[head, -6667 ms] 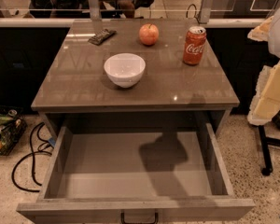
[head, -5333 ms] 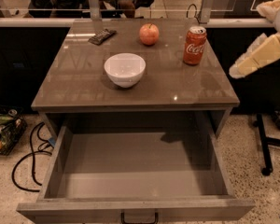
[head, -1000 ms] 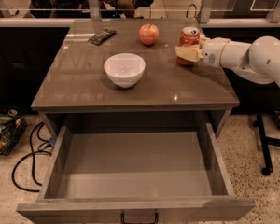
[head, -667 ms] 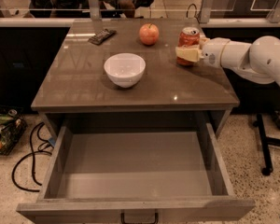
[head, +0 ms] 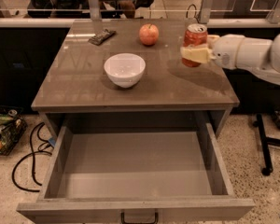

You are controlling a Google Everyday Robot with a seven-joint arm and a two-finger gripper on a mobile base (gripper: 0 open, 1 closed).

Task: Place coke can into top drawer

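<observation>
A bowl [head: 124,69] is set at the middle of the table [head: 74,85], with an apple [head: 149,34] behind it to the right and a wrapped snack bar at rear left. At right rear, the coke can [head: 195,34] is clasped by the gripper [head: 194,51], extended from the right. The top drawer [head: 130,167] is open below the front edge.

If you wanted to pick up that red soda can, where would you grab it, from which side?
Around its middle, from the picture's right. The can is upright by the right edge of the table, its round wall suiting a two-finger pinch; the gripper is clamped there now.

One pincer [head: 194,54] round one coke can [head: 195,34]; one apple [head: 149,34], bowl [head: 124,76], drawer [head: 133,164].
</observation>
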